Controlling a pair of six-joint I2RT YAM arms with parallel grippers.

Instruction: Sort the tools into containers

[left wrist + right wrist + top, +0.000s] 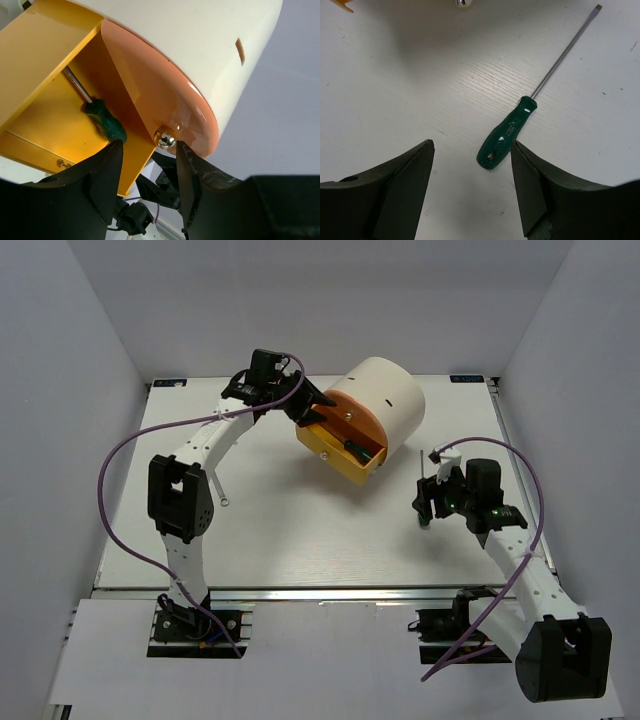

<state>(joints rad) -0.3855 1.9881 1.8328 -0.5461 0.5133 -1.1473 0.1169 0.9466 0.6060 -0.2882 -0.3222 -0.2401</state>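
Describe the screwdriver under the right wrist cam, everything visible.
Slotted screwdriver: dark green plastic-looking handle with pale lettering and an opening near the butt, thin bare metal shaft, flat tip. It lies flat on the white table, handle toward the open right gripper, shaft pointing diagonally away. Only the table touches it.

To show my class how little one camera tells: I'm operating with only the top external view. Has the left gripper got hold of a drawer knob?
Observer: No. In the left wrist view the left gripper is open, its fingers either side of the orange drawer's metal knob.
Operator: And the other arm?
Observer: The right wrist view shows the right gripper open above a green-handled screwdriver lying flat on the table.
Operator: Which tip?
Observer: A flat blade, pointing away from the gripper.
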